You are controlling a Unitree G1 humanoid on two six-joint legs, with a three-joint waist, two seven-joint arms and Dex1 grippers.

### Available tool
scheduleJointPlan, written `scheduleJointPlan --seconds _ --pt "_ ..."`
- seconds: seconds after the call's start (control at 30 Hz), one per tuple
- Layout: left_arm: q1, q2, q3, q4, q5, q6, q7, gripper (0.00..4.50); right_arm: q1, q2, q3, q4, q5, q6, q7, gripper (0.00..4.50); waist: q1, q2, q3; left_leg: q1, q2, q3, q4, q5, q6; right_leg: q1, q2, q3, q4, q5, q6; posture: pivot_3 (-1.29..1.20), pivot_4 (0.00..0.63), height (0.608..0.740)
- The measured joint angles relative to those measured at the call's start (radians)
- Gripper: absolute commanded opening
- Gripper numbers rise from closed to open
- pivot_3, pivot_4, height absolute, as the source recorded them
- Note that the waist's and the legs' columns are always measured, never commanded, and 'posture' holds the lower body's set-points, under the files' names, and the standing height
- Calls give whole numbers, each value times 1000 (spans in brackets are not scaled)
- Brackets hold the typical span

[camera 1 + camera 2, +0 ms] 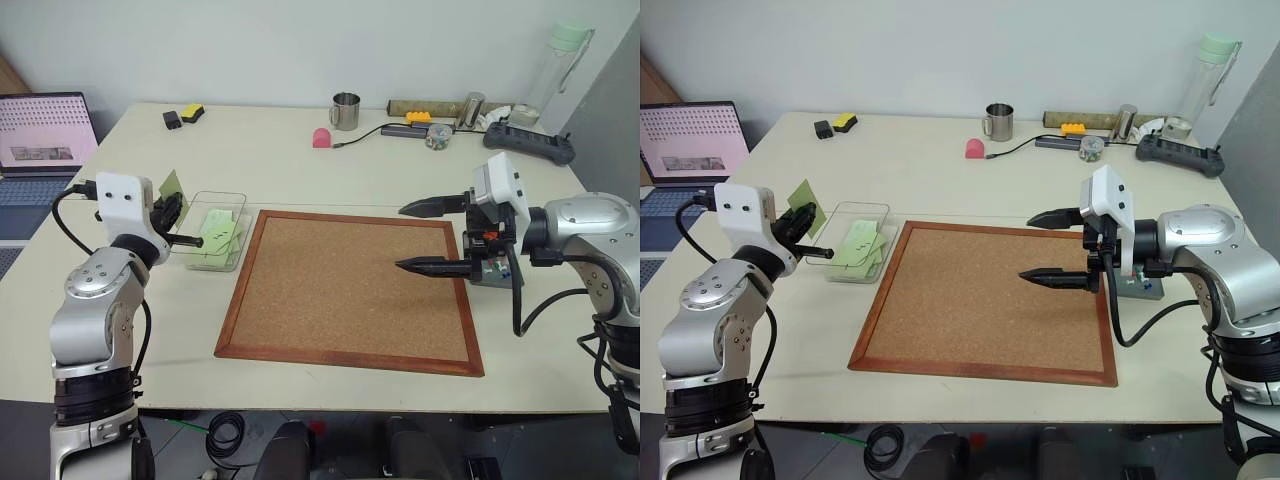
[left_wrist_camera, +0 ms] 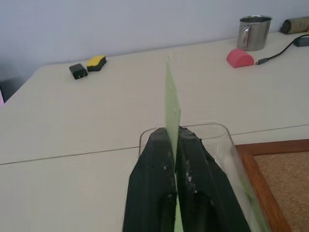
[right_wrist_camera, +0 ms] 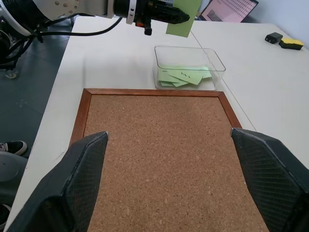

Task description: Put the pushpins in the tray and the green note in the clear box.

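Observation:
My left gripper [image 2: 173, 133] is shut on the green note [image 1: 172, 186], which stands upright and edge-on between the fingers. It hovers at the left end of the clear box [image 1: 222, 196], where several more green notes [image 1: 220, 234] lie. My right gripper [image 1: 399, 238] is open and empty, pointing left above the right part of the cork board [image 1: 340, 300]. The small grey tray [image 1: 1143, 289] sits on the table just right of the board, mostly hidden behind the right hand. Small coloured specks show in it, too small to tell whether they are the pushpins.
Along the table's far edge stand a metal mug [image 1: 345, 110], a pink object [image 1: 321, 138], a black adapter with a yellow item [image 1: 185, 115], a black power strip [image 1: 530, 145] and a bottle [image 1: 560, 60]. A laptop [image 1: 45, 130] sits at far left.

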Motion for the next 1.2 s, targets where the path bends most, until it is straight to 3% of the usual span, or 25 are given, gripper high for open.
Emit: scheduleJointPlan --seconds 0.37,0.5,0.77,0.93,1.07,1.2 --pt "-1 0 -19 7 -9 1 -55 2972 4 -4 1 -3 -2 9 -4 4255 0 0 0 0 0 0 0 0 0 0 0 0 0 0 0 0 150 740" --pt "17 40 -19 -10 -11 12 -94 3930 20 -26 0 -2 -10 4 -8 4255 0 0 0 0 0 1 0 0 0 0 0 0 0 0 0 0 150 740" --pt "169 276 -5 -68 -13 28 -310 3930 147 -93 -53 33 -63 -51 -41 4255 -1 0 0 -2 0 3 -2 0 0 -4 0 2 0 0 -1 0 150 740" --pt "351 433 125 -46 -28 -7 -505 3930 256 -205 -157 106 -98 -94 -39 4255 -1 0 1 -3 1 5 -3 -1 0 -6 -1 2 0 -2 -3 0 150 740" --pt "446 474 234 44 -23 -94 -620 3930 307 -267 -222 217 -133 -138 -26 4255 -1 0 1 -3 2 6 -3 -1 0 -7 -1 2 1 -3 -5 0 150 740" --pt "473 489 268 88 -24 -131 -683 3930 319 -293 -242 278 -151 -182 -2 4255 -3 0 1 -3 3 6 -3 -1 0 -8 -1 2 2 -2 -5 0 150 740"
